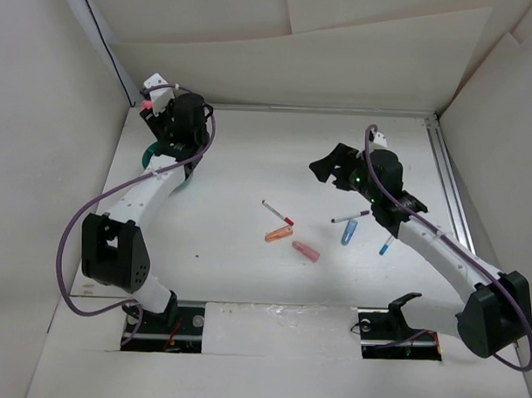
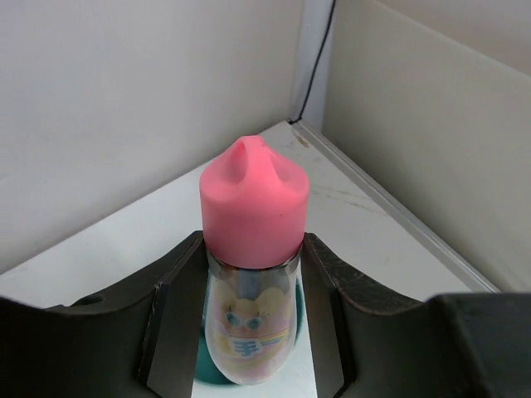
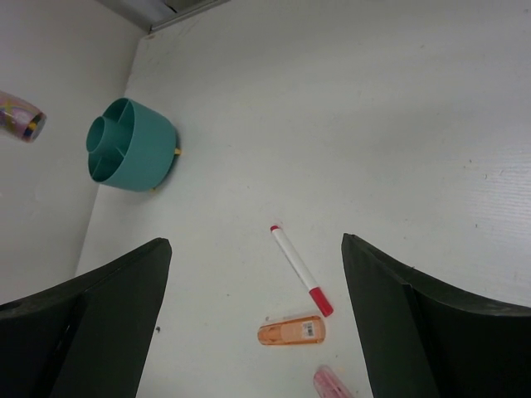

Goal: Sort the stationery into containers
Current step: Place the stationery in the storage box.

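My left gripper [image 1: 152, 106] is shut on a stubby pink-capped piece [image 2: 253, 207] with a cartoon label, holding it upright above the teal cup [image 1: 150, 154]. The cup shows under the piece in the left wrist view [image 2: 199, 369], and its dividers show in the right wrist view [image 3: 131, 145]. My right gripper [image 1: 327, 166] is open and empty above the table's middle. Below it lie a white pen with a red cap [image 3: 300, 269], an orange piece [image 3: 291, 330] and a pink piece [image 3: 332, 385]. A purple-tipped pen [image 1: 350, 218], a light-blue piece [image 1: 349, 232] and a blue pen [image 1: 387, 246] lie under the right arm.
White walls close in the table on the left, back and right. A metal rail [image 1: 447, 183] runs along the right side. The left arm's purple cable [image 1: 72, 236] loops out to the left.
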